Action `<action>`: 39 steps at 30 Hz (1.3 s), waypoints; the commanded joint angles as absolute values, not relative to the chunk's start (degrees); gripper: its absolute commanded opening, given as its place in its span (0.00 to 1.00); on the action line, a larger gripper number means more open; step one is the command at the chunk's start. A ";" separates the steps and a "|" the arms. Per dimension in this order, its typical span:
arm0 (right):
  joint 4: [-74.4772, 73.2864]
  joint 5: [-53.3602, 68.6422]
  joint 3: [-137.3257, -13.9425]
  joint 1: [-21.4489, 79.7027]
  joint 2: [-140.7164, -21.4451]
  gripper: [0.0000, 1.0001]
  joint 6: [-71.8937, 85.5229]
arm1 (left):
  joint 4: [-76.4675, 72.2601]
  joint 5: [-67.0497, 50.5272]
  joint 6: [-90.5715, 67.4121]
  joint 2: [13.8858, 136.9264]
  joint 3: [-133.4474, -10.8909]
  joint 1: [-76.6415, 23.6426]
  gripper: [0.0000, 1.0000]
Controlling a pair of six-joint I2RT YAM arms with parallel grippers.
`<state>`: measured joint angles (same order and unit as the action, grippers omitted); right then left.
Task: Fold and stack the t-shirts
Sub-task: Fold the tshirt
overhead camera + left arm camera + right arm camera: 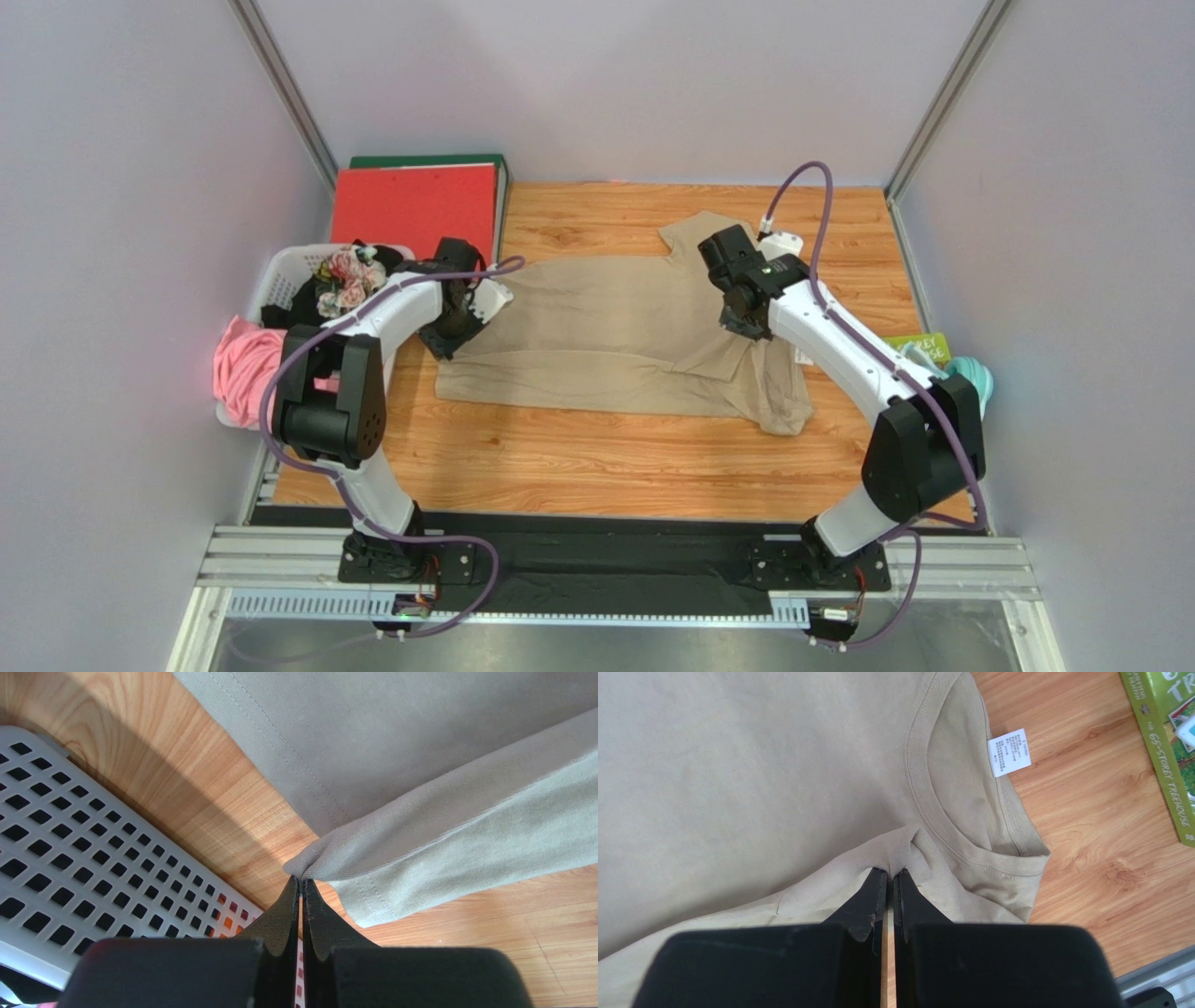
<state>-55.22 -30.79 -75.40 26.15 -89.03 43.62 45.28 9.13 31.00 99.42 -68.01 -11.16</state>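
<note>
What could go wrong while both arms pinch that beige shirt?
The left fingers and right fingers each hold only a small pinch of the t-shirt, so the cloth might slip out when lifted. The left fingers are also close to the basket and could bump it.

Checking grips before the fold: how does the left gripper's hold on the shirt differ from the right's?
The left gripper pinches a hemmed edge of the t-shirt beside the white basket; the right gripper pinches cloth by the collar, near the white label. Left holds the shirt's left end, right its right end. Both are shut on a small tuck of cloth.
</note>
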 commanded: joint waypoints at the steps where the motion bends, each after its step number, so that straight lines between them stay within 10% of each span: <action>1: -52.03 -30.24 -78.48 25.49 -91.05 0.00 41.75 | 43.07 10.99 32.08 100.28 -69.79 -10.72 0.00; 12: -51.59 -30.59 -84.28 24.26 -96.23 0.00 39.20 | 38.94 13.88 30.24 105.90 -71.80 -10.64 0.01; 22: -51.42 -31.20 -88.06 23.82 -103.09 0.00 38.15 | 39.46 16.44 28.39 103.73 -77.17 -9.93 0.75; 36: -50.19 -32.44 -93.77 20.66 -110.38 0.00 34.98 | 48.07 -0.86 23.91 91.94 -65.93 -14.32 0.80; 39: -51.50 -31.38 -96.50 20.13 -112.41 0.20 34.81 | 47.90 -2.54 23.73 92.37 -63.64 -17.13 0.79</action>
